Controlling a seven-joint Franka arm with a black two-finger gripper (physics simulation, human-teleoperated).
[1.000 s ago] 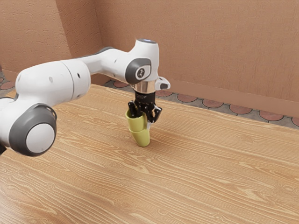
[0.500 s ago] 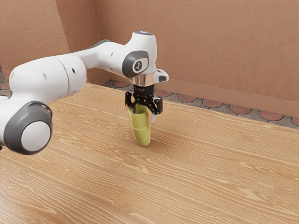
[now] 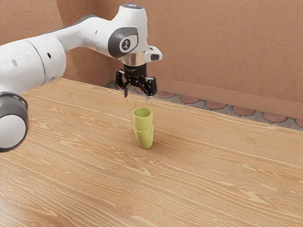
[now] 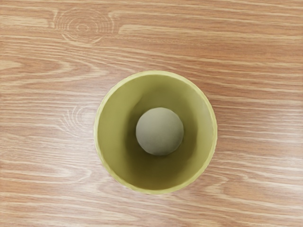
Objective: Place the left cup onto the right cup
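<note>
- End effector [image 3: 137,98] wide open, empty, directly above left cup [image 3: 142,117] nested in right cup [image 3: 145,139].
- Lift straight up, clear of the stack; no sideways brush.

Light wood-grain table [image 3: 213,179], tan wall [image 3: 227,42] behind, strip of round reddish floor tiles [image 3: 215,104] between.

A light wooden desk [image 3: 213,179] with wavy grain and knots fills the foreground. Behind it stands a plain tan-brown wall [image 3: 227,42] with a darker skirting board [image 3: 246,97]. A narrow strip of floor [image 3: 215,105], rounded reddish tiles in grey grout, runs along its foot.
</note>
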